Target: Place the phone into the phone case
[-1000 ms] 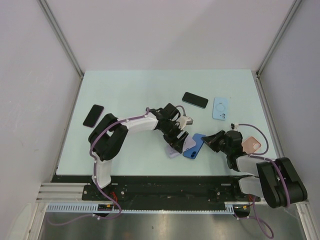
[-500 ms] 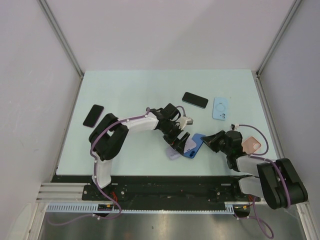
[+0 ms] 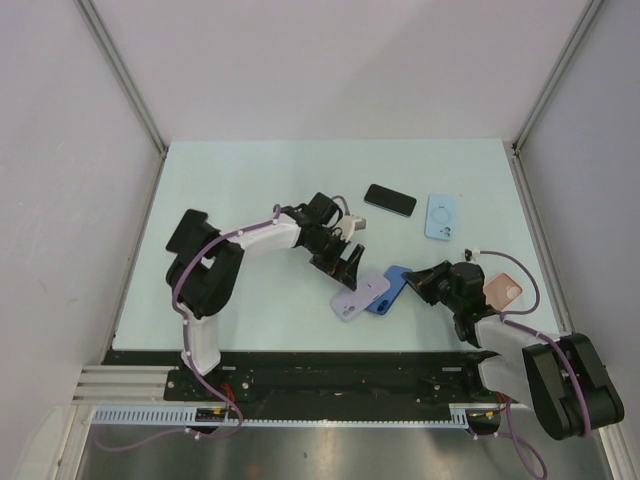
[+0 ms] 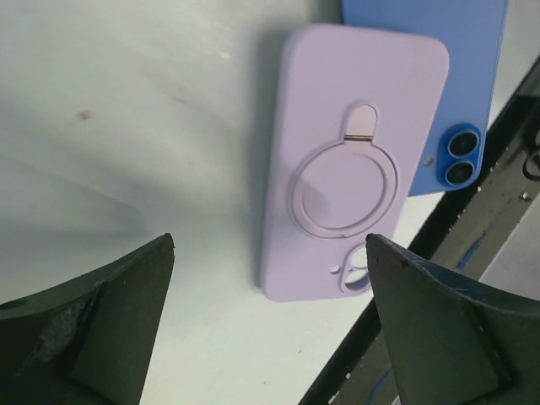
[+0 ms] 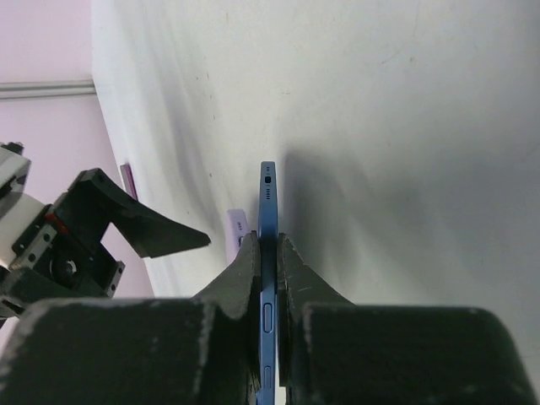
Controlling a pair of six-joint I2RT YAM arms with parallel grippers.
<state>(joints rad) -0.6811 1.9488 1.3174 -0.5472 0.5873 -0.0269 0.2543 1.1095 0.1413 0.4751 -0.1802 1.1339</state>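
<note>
A lilac phone case [image 3: 355,297] [image 4: 354,169] lies on the table with its ring-stand back facing up. Its right edge overlaps a blue phone [image 3: 391,290] [image 4: 451,76], whose camera lenses show. My left gripper [image 3: 344,256] [image 4: 270,245] is open above the table just beyond the case, with nothing between its fingers. My right gripper [image 3: 426,285] [image 5: 268,240] is shut on the blue phone [image 5: 267,207], which the right wrist view shows edge-on. There the lilac case [image 5: 239,226] peeks out to its left.
A black phone [image 3: 390,200] and a light blue case [image 3: 441,216] lie at the back right. A peach case [image 3: 503,290] sits beside the right arm. The black rail [image 3: 330,365] runs along the table's near edge.
My left gripper has opened, let go of the lilac case and drawn back toward the far left. The case now lies flat beside the blue phone. The right gripper has stayed put.
</note>
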